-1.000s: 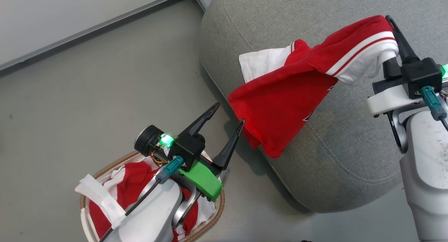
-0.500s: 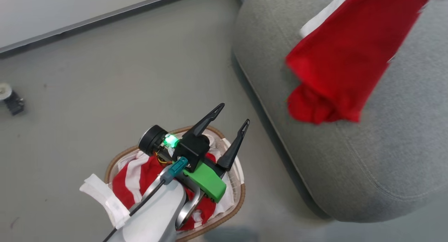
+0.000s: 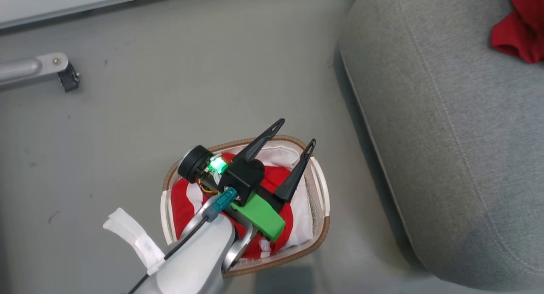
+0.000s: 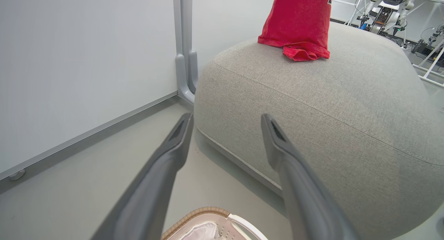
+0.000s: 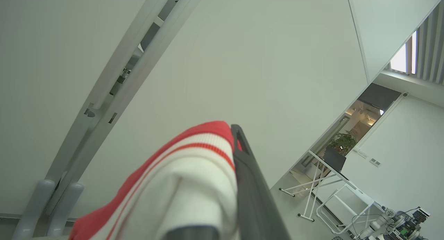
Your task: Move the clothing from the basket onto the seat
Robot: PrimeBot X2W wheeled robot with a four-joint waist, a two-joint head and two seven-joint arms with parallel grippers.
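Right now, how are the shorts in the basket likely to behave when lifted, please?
Probably floppy: the shorts lie crumpled in the basket, and the jersey hangs limp, hem bunching on the seat. Likely light, thin cloth; one pinched fold may rise while the rest trails.

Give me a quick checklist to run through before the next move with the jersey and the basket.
1. Is the right gripper shut on the jersey: ok.
2. Does the jersey's lower end touch the seat: ok, it is bunched on top.
3. Is the jersey fully laid on the seat: not ok, its upper part hangs from above.
4. Is the left gripper open above the basket: ok.
5. Is the basket emptied: not ok, the shorts lie inside.
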